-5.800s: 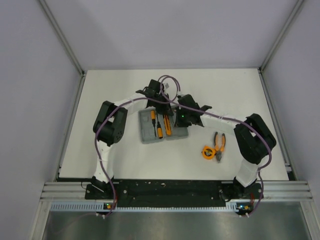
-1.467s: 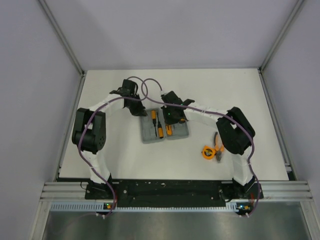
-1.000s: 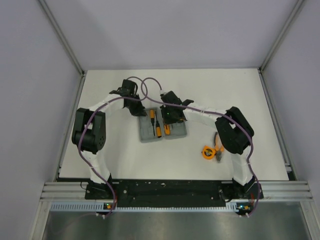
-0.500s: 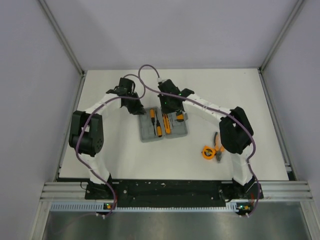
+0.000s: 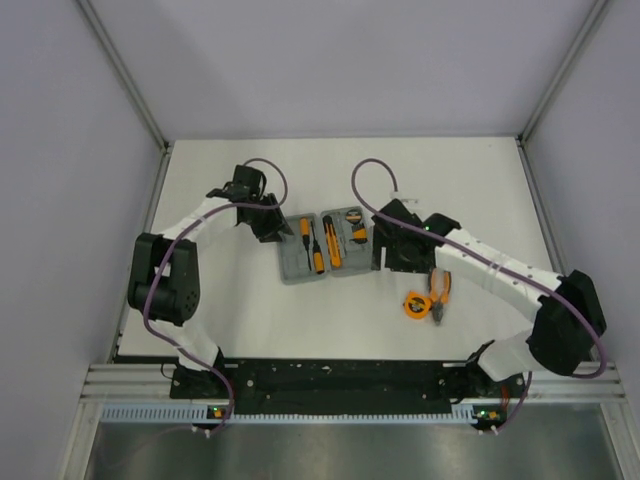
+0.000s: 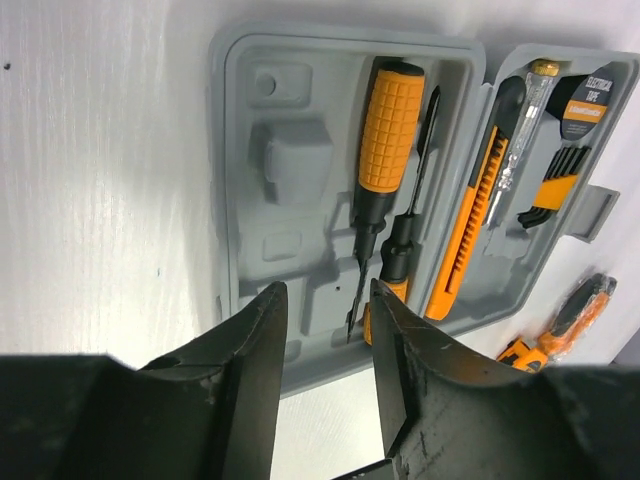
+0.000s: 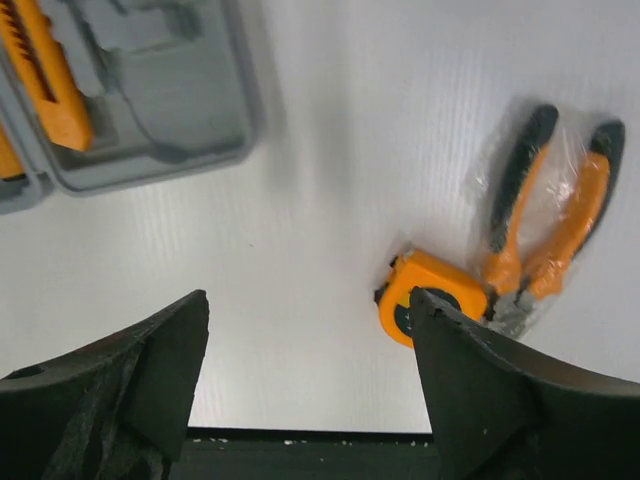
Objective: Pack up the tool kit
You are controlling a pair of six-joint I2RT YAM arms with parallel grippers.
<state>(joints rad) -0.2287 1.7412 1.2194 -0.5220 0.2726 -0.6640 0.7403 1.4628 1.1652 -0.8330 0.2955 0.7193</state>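
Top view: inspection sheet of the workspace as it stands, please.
Surface: white table, no marks seen.
Job's things: case open and flat, screwdrivers and other tools seated in it; pliers in clear wrap and tape measure beside them, on the table right of the case, not yet packed.
Clutter: nothing seen.
Claws: left claw slightly open, empty, at the case's left edge; right claw wide open, empty, between case and pliers.
Cables: purple cables loop above both arms.
Surroundings: grey walls, metal frame posts.
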